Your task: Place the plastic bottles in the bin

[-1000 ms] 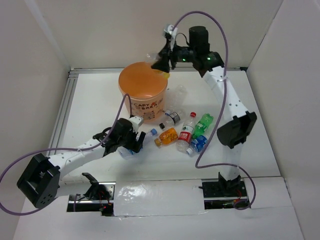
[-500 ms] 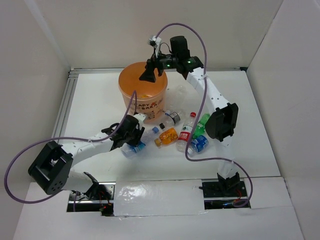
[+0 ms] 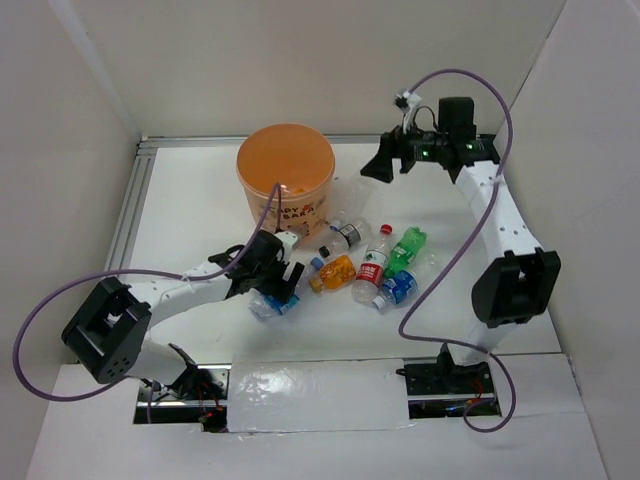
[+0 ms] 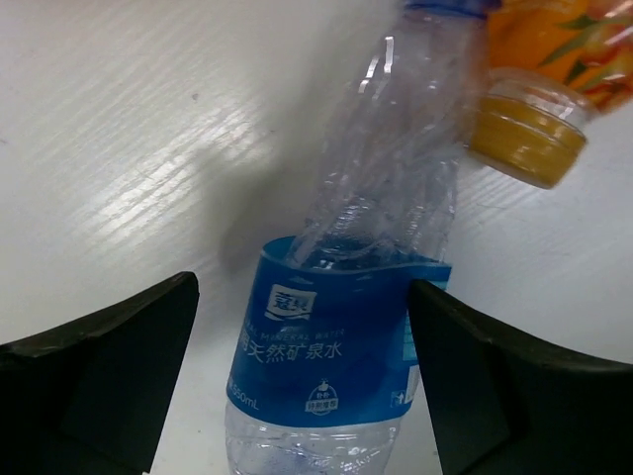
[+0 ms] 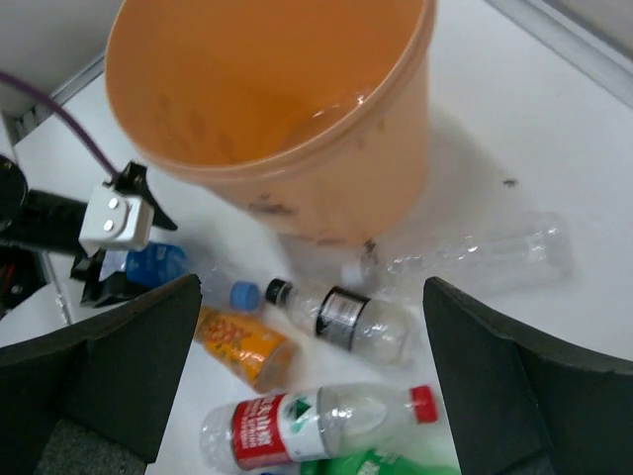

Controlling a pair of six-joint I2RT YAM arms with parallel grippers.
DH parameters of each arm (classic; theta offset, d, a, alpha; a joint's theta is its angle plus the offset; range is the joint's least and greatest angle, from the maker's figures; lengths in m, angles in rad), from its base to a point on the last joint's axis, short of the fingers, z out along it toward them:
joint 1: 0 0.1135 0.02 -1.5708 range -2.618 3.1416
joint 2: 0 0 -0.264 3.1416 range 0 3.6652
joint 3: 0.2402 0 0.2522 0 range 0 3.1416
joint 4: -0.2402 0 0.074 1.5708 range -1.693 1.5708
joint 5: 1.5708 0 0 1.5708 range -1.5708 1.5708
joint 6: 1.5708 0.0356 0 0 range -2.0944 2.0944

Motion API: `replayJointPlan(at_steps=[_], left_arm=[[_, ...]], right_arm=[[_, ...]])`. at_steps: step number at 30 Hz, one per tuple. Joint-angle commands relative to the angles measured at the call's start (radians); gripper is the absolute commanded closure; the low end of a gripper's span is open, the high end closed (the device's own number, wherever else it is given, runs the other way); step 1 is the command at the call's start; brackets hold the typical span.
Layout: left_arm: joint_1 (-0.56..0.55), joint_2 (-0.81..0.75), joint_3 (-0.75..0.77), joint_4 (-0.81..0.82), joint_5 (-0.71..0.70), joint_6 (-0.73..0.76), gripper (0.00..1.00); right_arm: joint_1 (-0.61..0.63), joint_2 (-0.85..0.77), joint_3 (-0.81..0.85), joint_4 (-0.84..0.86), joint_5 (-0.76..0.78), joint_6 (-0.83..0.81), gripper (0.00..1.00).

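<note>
The bin [image 3: 285, 170] is a round orange tub at the back of the table; its wide mouth fills the top of the right wrist view [image 5: 287, 109]. My left gripper [image 3: 283, 287] is open low on the table. A clear bottle with a blue label [image 4: 331, 346] lies between its fingers; the right finger is at the label and the left one stands apart. An orange bottle [image 3: 333, 272] lies just beyond. My right gripper [image 3: 383, 160] hangs open and empty in the air, right of the bin. Below it lie a dark-labelled bottle [image 5: 346, 317], a red-white one [image 5: 307, 421] and a plain clear one [image 5: 465, 252].
A green bottle [image 3: 405, 250] and another blue-labelled bottle [image 3: 397, 288] lie at the right of the cluster. White walls close in the table on three sides. A metal rail [image 3: 125, 225] runs along the left edge.
My right gripper has swung from above the bin to its right side and no longer holds what it carried. My left gripper is still around the blue-labelled bottle.
</note>
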Motion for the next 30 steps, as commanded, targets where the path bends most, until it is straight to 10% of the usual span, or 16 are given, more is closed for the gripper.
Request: replayJointPlan(at_steps=[1,6,7,8,10,20,23,24,26,30], left_arm=[[-0.006,-0.048,-0.017,0.014,0.062,-0.01,0.0],[-0.006,0.032,0.0,0.001,0.135,0.012,0.24],[-0.006,0.042,0.011,0.001,0.145,0.012,0.57],[-0.006,0.043,0.011,0.001,0.155,0.012,0.57],[-0.016,0.043,0.002,-0.008,0.156,0.001,0.89],[-0.075,-0.256,0.039,-0.119,0.146,-0.028,1.0],[-0.088,-0.373,0.101,-0.128,0.197,-0.028,1.0],[-0.088,-0.425,0.157,-0.128,0.206,-0.028,1.0],[-0.088,-0.439,0.225,-0.093,0.188,-0.028,1.0],[-0.088,-0.393,0.427,0.013,0.082,-0.018,1.0]], right_arm=[[0.004,-0.117,-0.137,0.015,-0.041,-0.039,0.0],[-0.016,-0.185,-0.274,0.058,-0.041,-0.015,0.0],[-0.027,-0.199,-0.312,0.058,-0.041,-0.015,0.0],[-0.039,-0.211,-0.312,0.058,-0.041,-0.015,0.0],[-0.049,-0.225,-0.355,0.03,-0.041,-0.029,0.0],[-0.127,-0.304,-0.484,-0.056,0.074,-0.136,0.0],[-0.138,-0.326,-0.504,-0.126,0.108,-0.306,0.21],[-0.138,-0.341,-0.521,-0.145,0.119,-0.34,0.58],[-0.147,-0.357,-0.555,-0.145,0.16,-0.415,0.91],[-0.156,-0.384,-0.585,-0.236,0.157,-0.697,0.72]])
